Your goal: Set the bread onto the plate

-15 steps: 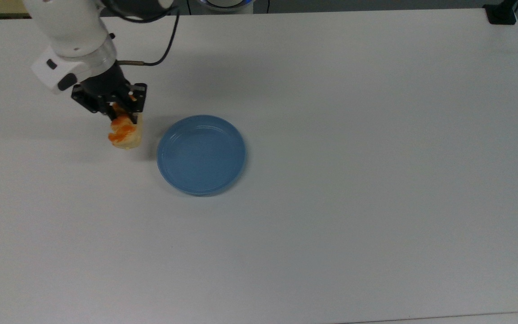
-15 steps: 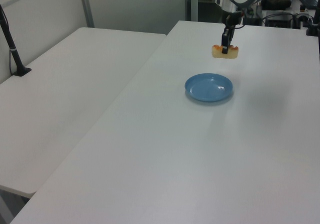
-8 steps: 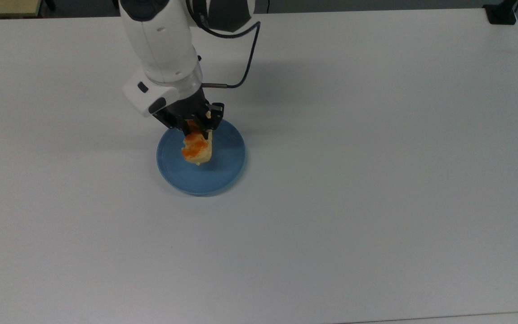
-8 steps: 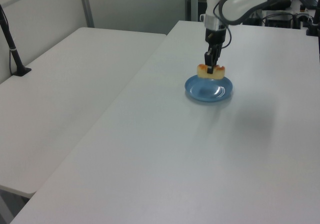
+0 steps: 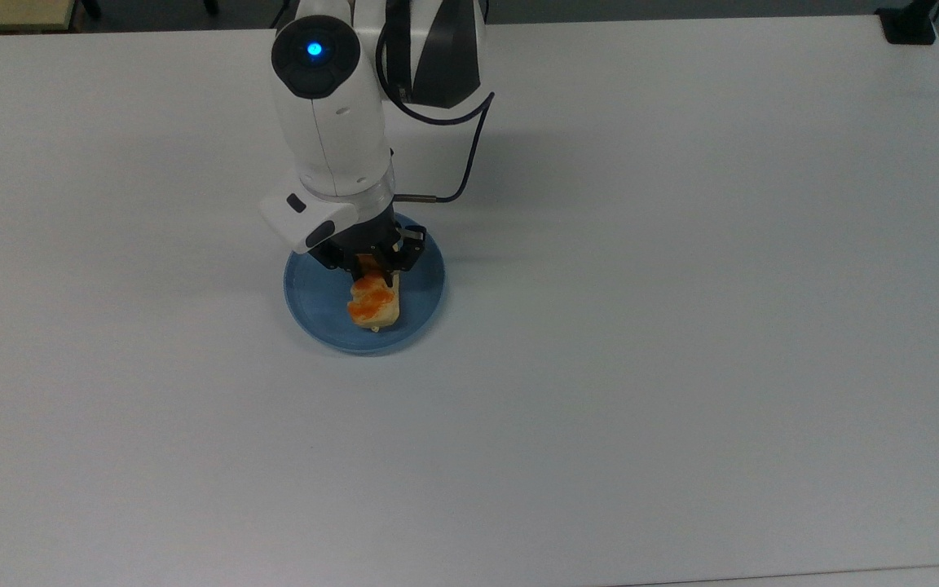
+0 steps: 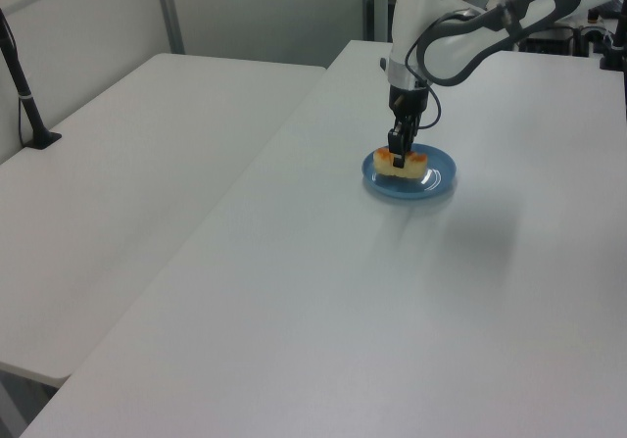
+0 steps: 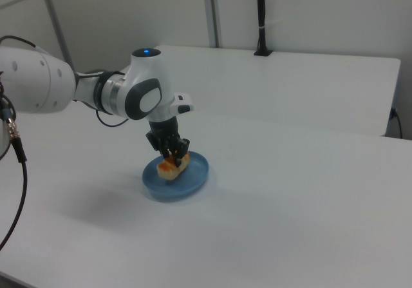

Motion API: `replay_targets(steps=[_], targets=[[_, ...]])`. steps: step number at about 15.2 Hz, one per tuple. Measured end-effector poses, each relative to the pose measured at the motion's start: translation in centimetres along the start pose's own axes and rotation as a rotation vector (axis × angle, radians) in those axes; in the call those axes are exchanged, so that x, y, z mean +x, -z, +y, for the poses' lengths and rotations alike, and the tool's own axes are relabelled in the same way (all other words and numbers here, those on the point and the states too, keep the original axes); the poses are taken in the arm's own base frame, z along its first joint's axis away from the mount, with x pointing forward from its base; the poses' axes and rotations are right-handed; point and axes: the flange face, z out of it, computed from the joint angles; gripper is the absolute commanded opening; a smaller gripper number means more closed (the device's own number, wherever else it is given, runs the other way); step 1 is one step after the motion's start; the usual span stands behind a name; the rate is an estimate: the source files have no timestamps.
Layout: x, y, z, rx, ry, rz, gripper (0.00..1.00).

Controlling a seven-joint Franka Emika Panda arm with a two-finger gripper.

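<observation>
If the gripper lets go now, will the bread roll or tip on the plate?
Probably not: the bread is oblong and sits low over the plate. The rim should stop any slide. It looks soft, so the gripper may leave dents.

Bright, even overhead light, soft shadows on the white table (image 5: 681, 326), mild grain throughout.

The bread (image 5: 373, 306) was pale cream with orange-brown glazed ridges; the plate (image 5: 315, 297) beneath it was plain blue. The gripper (image 5: 372, 269) was black, mounted on a white arm (image 5: 331, 122) with dark grey joint sections and a lit blue indicator light (image 5: 315, 49). The table (image 5: 681, 326) was plain white, unpatterned.
</observation>
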Motion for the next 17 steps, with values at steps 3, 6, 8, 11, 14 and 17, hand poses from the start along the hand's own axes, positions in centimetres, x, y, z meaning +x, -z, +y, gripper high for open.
replay_targets(steps=[3,6,8,11,14,17], targets=[[0.1,-0.9,0.1,-0.01,0.007,-0.004,1.0],[0.2,-0.7,0.1,-0.011,0.006,-0.001,1.0],[0.1,0.3,0.1,-0.01,-0.046,-0.003,1.0],[-0.6,5.9,0.6,-0.012,-0.19,-0.054,1.0],[-3.1,14.7,2.5,-0.014,-0.264,-0.112,1.0],[-6.6,22.7,3.8,-0.008,-0.288,-0.108,1.0]])
